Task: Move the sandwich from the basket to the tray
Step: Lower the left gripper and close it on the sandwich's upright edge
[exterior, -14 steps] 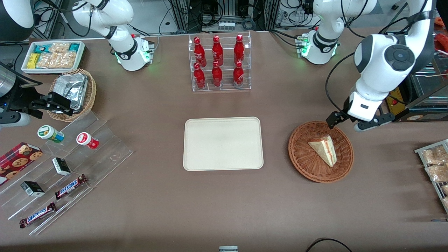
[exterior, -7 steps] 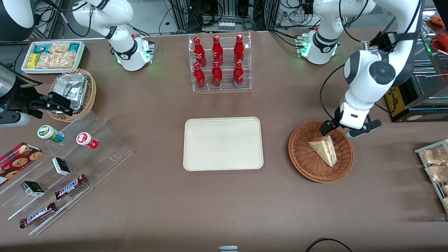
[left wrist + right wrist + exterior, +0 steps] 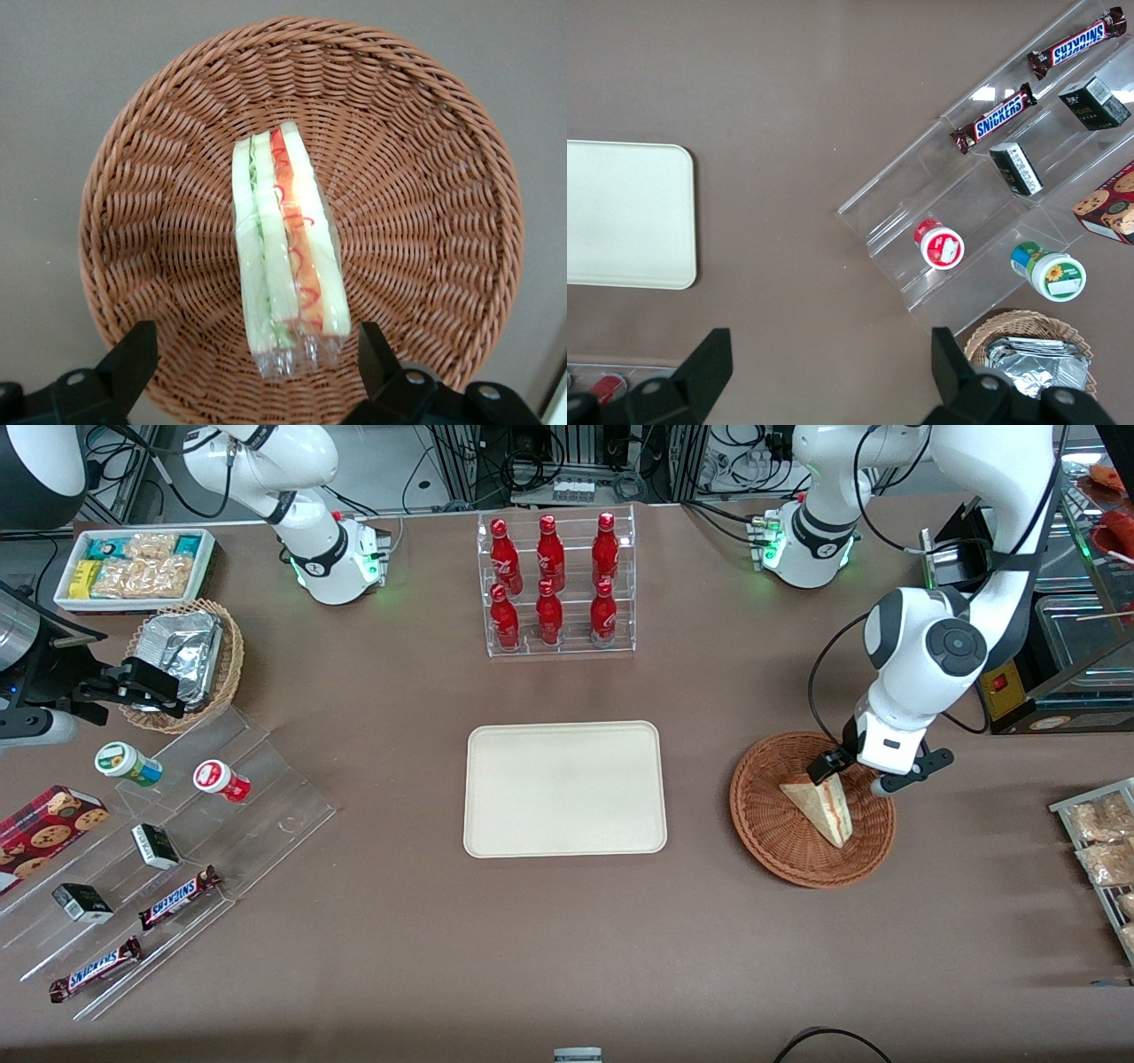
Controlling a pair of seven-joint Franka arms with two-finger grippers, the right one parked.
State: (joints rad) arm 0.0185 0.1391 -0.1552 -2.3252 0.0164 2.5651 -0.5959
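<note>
Tray [image 3: 564, 788], frame centre on desk [image 3: 399, 921]: bare, nothing delivered yet. Basket [image 3: 771, 837], right of centre: sandwich [image 3: 819, 808] lying inside, not lifted. Whole transfer left: grasp, lift, carry across to tray, release. Pincer [image 3: 852, 775] well above basket's upper edge, at sandwich's blunt end. Wrist camera: fingers [image 3: 133, 354] spread wide, one either side of sandwich [image 3: 285, 266], not touching it, holding nothing.
</note>
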